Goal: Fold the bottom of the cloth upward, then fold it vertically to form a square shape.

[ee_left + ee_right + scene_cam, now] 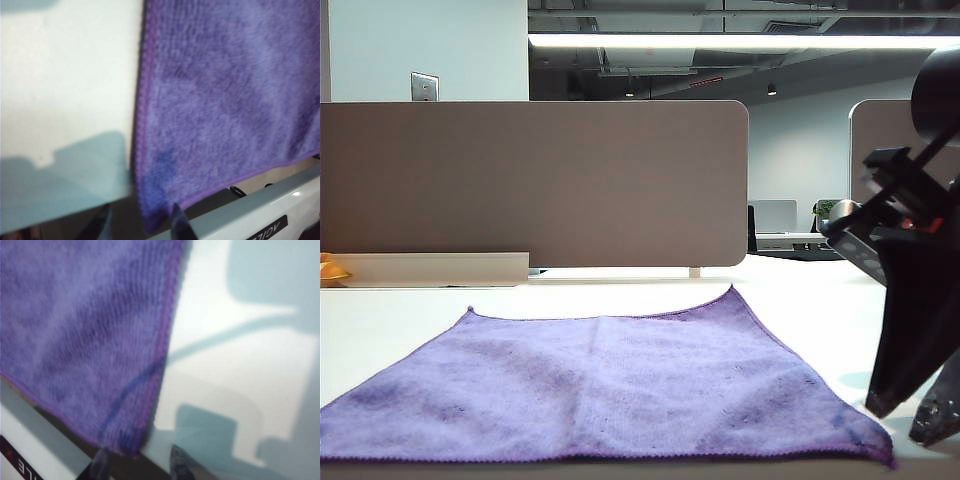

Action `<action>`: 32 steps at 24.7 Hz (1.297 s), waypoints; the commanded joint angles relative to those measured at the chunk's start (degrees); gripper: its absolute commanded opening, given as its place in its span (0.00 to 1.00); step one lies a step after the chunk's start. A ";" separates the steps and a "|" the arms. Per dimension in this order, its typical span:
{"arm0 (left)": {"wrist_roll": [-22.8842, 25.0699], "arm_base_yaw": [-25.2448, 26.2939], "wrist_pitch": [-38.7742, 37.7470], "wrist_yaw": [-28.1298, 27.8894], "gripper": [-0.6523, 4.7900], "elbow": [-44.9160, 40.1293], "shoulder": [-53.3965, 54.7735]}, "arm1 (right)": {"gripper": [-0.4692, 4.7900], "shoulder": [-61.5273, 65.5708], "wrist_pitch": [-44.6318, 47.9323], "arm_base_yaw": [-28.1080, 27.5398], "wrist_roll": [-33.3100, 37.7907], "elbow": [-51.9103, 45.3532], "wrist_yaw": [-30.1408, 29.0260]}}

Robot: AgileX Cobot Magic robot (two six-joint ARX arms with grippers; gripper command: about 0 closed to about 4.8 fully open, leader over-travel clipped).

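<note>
The cloth (600,385) is a purple towel with darker stitched edging, lying flat on the white table (800,290). My right gripper (905,420) hangs just off its near right corner, fingers pointing down. In the right wrist view that gripper (139,462) is open, and the cloth's corner (122,442) lies just ahead of the gap between its dark fingertips (177,460). My left gripper (139,222) is open too, with the cloth's other near corner (150,220) reaching in between its fingertips (178,222). The exterior view does not show the left gripper.
A grey desk partition (530,180) stands behind the table, with a white base strip (430,268) and an orange object (332,270) at the far left. The table's front edge and a white frame rail (260,210) lie right at the cloth's near corners.
</note>
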 commanded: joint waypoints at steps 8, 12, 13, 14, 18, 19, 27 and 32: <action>-2.86 0.00 5.97 -0.26 0.36 -0.04 0.31 | 0.39 3.37 3.58 0.07 3.19 0.17 -4.79; -4.09 -0.07 7.74 1.57 0.36 -0.04 0.46 | 0.39 4.13 3.96 0.61 3.19 0.15 -5.44; -4.39 -0.07 8.28 2.05 0.36 -0.04 0.55 | 0.39 4.17 4.13 0.81 3.19 0.15 -5.46; -4.39 -0.07 8.98 2.29 0.36 -0.04 0.70 | 0.39 4.26 4.44 0.98 3.21 0.15 -5.53; -5.22 -0.39 9.90 2.10 0.33 -0.04 1.99 | 0.39 4.26 5.22 1.51 3.37 0.15 -5.77; -5.22 -0.50 10.16 2.19 0.33 -0.04 2.67 | 0.39 4.26 5.33 1.51 3.39 0.15 -5.79; -5.86 -1.95 14.84 2.97 0.14 -0.02 5.64 | 0.08 4.26 6.47 1.51 3.41 0.20 -5.66; -9.42 -1.95 18.71 6.67 0.11 0.13 5.53 | 0.08 4.22 6.05 1.51 3.93 2.21 -6.29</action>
